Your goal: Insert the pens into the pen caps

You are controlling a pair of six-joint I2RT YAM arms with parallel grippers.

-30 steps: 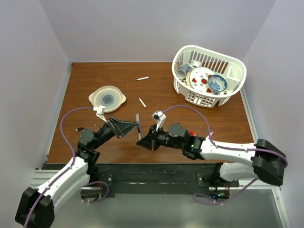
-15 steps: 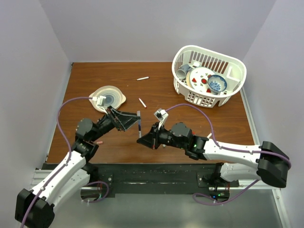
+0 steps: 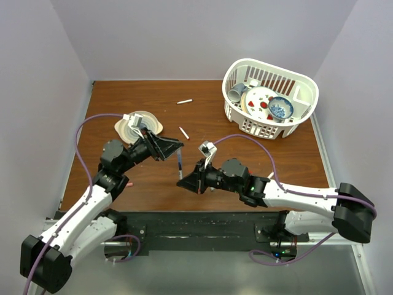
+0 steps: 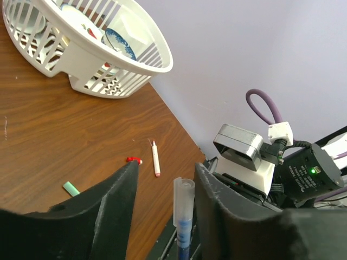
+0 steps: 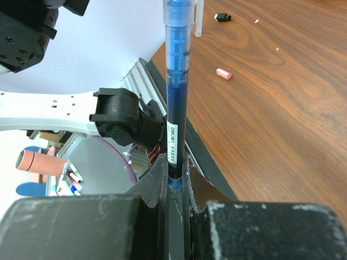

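Note:
My right gripper [image 3: 184,180] is shut on the lower end of a dark blue pen [image 3: 179,163] and holds it upright above the table's near middle. In the right wrist view the pen [image 5: 176,108] rises from the shut gripper [image 5: 174,168], with a clear cap [image 5: 181,13] on its top end. My left gripper [image 3: 178,145] is open at the pen's top. In the left wrist view the capped pen end [image 4: 183,203] stands between the spread fingers [image 4: 116,208], close to the right one, and the gripper [image 4: 166,167] grips nothing.
Two white pens [image 3: 184,101] [image 3: 183,132] lie mid-table. A white basket [image 3: 270,98] of dishes stands back right, a plate [image 3: 132,126] back left. A pink cap [image 5: 224,73] and a dark cap [image 5: 222,17] lie left. A red cap [image 4: 134,160], pen [image 4: 155,158] and green cap [image 4: 70,188] lie right.
My left gripper has opened and drawn back and up to the pen's capped end. The right gripper still holds the pen upright, shifted slightly.

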